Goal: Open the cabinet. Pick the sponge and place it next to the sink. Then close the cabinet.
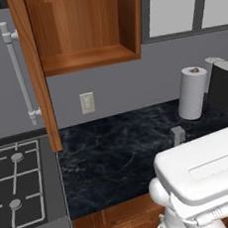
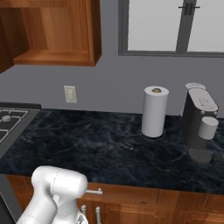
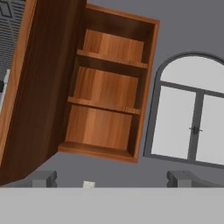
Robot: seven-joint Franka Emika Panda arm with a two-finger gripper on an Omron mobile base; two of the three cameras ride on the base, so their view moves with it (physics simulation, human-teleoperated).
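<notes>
Grey wall runs behind a black marbled counter [image 2: 109, 148], with an arched window [image 3: 192, 122] set to the right of the cabinet [image 1: 85, 34]. That cabinet hangs on the wall with its door [image 1: 35, 79] swung wide to the left, the long silver bar handle [image 1: 18, 76] standing upright on the door's outer face. From my hand view I look up into the cabinet, and its three wooden shelves are bare as far as I can see. A white wall socket [image 1: 87, 103] sits on the wall just below it. Left of the counter lies the stove top [image 1: 16, 188] with its grey grates. On the counter toward the right stands an upright roll of paper towel [image 2: 154, 111], and near it, further right, a dark coffee machine [image 2: 199, 122] with a pale cup part at its front. My pincer [image 3: 111, 178] is spread fully open and empty, its two grey fingertips [image 3: 43, 178] wide apart, pointing up at the cabinet.
</notes>
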